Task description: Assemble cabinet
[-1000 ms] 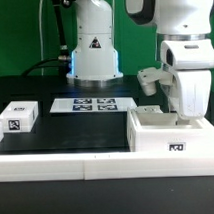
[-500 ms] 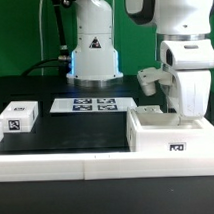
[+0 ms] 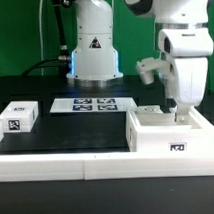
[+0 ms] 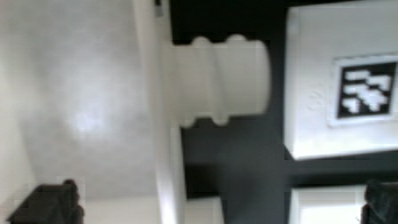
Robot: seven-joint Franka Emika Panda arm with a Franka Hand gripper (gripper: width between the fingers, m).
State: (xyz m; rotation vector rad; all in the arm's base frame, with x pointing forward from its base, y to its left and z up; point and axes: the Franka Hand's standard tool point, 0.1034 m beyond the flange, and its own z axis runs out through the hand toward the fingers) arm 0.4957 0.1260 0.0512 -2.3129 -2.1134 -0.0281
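The cabinet [image 3: 164, 134] is a large white box with a black-and-white tag on its front, standing at the exterior view's right on the black mat. My gripper [image 3: 177, 115] reaches just below its top rim, fingers pointing down. In the wrist view the dark fingertips [image 4: 50, 200] stand wide apart at the frame's edge, and the gripper [image 4: 214, 205] is open with nothing held. Beneath it I see a white cabinet wall [image 4: 80, 100], a ridged white round knob [image 4: 222, 80] sticking out from it, and a white tagged face [image 4: 347, 90].
A small white tagged block [image 3: 17, 117] sits at the exterior view's left. The marker board [image 3: 92, 105] lies flat in the middle, in front of the robot base [image 3: 94, 50]. A white ledge [image 3: 67, 161] runs along the front.
The arm has risen: the hand and wrist sit higher over the cabinet than before. The cabinet and the small block have not moved.
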